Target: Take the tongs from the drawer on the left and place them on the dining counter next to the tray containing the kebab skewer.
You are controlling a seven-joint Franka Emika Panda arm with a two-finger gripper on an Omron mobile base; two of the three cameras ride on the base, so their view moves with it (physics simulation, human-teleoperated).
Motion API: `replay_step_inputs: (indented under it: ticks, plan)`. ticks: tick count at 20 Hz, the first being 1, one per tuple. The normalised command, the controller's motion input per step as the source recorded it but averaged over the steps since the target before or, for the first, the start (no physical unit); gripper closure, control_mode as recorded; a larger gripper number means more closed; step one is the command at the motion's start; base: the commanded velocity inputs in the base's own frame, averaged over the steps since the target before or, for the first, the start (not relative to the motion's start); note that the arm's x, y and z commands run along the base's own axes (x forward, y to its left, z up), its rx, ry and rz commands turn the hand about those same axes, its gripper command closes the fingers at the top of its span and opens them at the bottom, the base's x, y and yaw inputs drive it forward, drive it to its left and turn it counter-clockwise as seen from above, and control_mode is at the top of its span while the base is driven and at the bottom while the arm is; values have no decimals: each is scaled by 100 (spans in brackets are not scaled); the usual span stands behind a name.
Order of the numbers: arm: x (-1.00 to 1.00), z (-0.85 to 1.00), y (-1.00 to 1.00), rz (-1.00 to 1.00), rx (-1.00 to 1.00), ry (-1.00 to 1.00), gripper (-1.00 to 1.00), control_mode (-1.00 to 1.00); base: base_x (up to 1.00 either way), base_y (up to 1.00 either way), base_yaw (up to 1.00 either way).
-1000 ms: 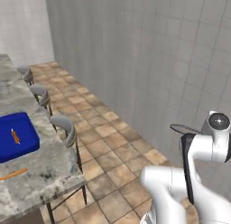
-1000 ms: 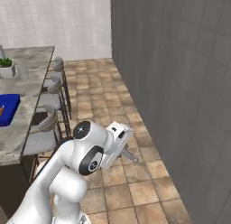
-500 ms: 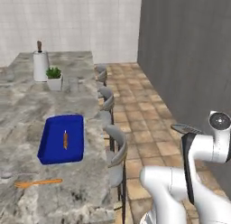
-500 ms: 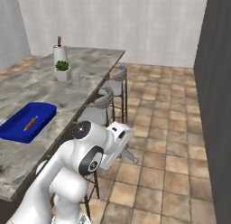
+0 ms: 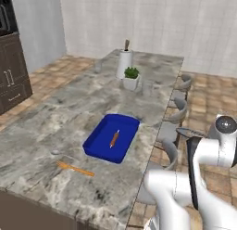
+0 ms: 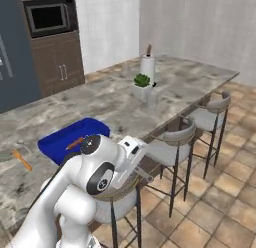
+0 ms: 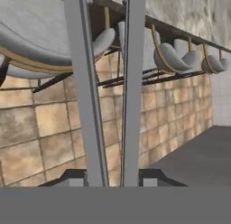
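Hand view: tongs (image 7: pixel 108 87) were seen clamped in the gripper (image 7: pixel 112 175), low beside the stools (image 7: pixel 173 56), below the tabletop (image 5: pixel 69 108). Tray (image 5: pixel 112 137) was well apart. Risk judged: tongs snagged on a stool during lift.

A kitchen: marbled dining counter (image 5: pixel 69 113), bar stools (image 6: pixel 207 117), built-in microwave (image 6: pixel 47 16).

The tongs (image 7: pixel 108 92) are seen in the hand view as two long, narrow grey metal arms, standing nearly parallel and rising from between the fingertips. The dining counter (image 5: pixel 69 113) is a large grey-beige marbled stone top; a blue tray (image 5: pixel 111 137) holding the kebab skewer (image 5: pixel 114 138) lies towards its stool-side edge.
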Motion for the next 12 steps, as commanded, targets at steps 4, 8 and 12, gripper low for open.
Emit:
replay_step_inputs:
  ticks: [4,8,12]
  plan:
    - [0,0,0,0,0,0,100,100,-4,-23,86]
    - [0,0,0,0,0,0,100,100,13,-23,84]
    - [0,0,0,0,0,0,100,100,40,-33,76]
